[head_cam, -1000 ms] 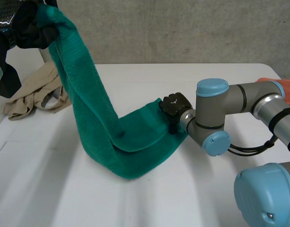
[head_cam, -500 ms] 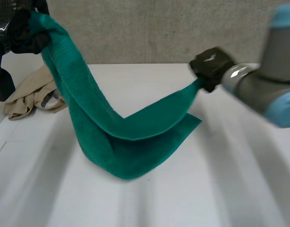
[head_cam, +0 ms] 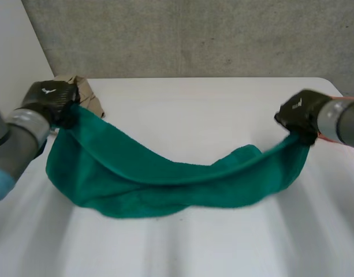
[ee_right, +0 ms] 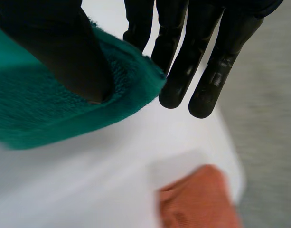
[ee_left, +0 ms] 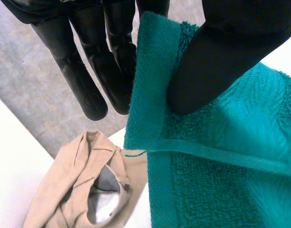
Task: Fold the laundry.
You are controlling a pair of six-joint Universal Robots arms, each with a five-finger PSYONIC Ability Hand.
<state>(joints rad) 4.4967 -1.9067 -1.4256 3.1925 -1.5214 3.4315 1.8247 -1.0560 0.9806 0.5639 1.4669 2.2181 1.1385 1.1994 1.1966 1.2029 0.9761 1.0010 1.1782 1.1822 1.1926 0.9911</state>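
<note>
Spanning the gap between both hands, the teal terry towel (head_cam: 165, 184) is hanging in a shallow sag. Its doubled middle is resting on the white surface (head_cam: 194, 109) and both ends are raised. The left hand (head_cam: 49, 101) is pinching one end at a corner. In the left wrist view its thumb (ee_left: 216, 61) is pressing the looped pile against the fingers (ee_left: 112, 71), and a flat hem band is running across the cloth just past the thumb tip. The right hand (head_cam: 298, 115) is gripping the opposite end the same way, its thumb (ee_right: 64, 52) clamping the towel's edge against the fingers (ee_right: 181, 57). A crumpled beige garment (head_cam: 84, 92) is lying on the surface just behind the left hand. An orange cloth (ee_right: 197, 199) is lying at the surface's edge near the right hand.
</note>
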